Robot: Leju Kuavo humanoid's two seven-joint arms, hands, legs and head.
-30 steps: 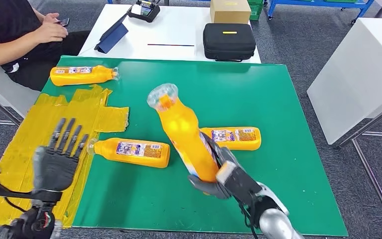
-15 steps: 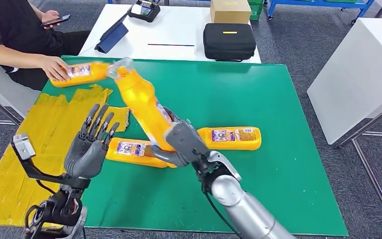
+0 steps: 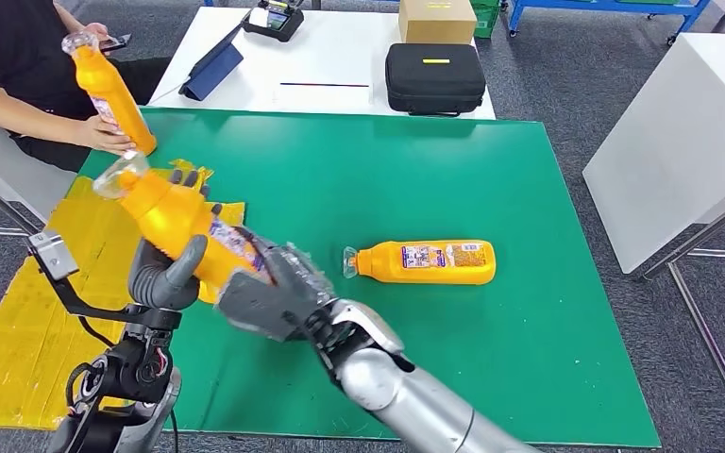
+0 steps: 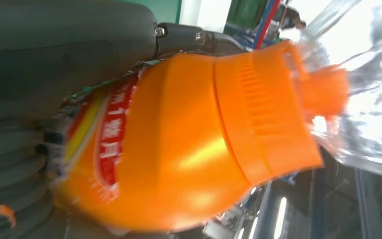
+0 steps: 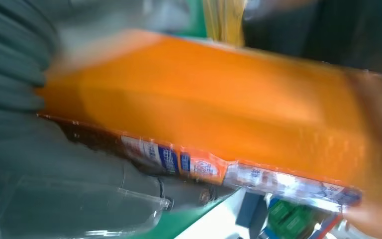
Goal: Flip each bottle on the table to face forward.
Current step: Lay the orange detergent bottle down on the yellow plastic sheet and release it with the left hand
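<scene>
Left hand [image 3: 162, 276] wraps the tilted orange bottle [image 3: 175, 219] mid-body, thumb across its front; right hand [image 3: 269, 291] grips the same bottle at its base end, fingers closed under the label; bottle held above the green mat [image 3: 434, 170] near the yellow taped patch [image 3: 19, 311], clear cap [image 3: 118, 174] pointing up and away; second bottle [image 3: 425, 261] lies flat on the mat, well apart; third bottle [image 3: 109, 90] held upright by a person's hand [image 3: 104, 137] at the far-left corner.

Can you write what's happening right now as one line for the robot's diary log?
left robot hand: grips raised orange bottle | right robot hand: holds same bottle's base | second bottle: lying on green mat | person: lifting third bottle
</scene>
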